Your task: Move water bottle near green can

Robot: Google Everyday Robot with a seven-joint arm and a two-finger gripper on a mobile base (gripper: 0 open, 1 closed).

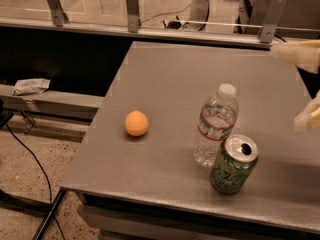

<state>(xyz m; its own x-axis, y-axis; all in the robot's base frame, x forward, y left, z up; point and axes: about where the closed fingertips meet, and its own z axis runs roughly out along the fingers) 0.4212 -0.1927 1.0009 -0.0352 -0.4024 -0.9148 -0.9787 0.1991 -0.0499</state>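
Note:
The water bottle, clear with a white cap and a red-edged white label, stands upright on the grey table. The green can, patterned with a silver top and open pull-tab hole, stands right beside it at its front right, nearly touching. My gripper is at the right edge of the view, well clear of both, with two pale fingers spread apart and nothing between them. One finger is higher, the other lower.
An orange ball lies on the table to the left of the bottle. A metal railing with posts runs behind the table. The table's front edge is just below the can. Cables and a white packet lie at left.

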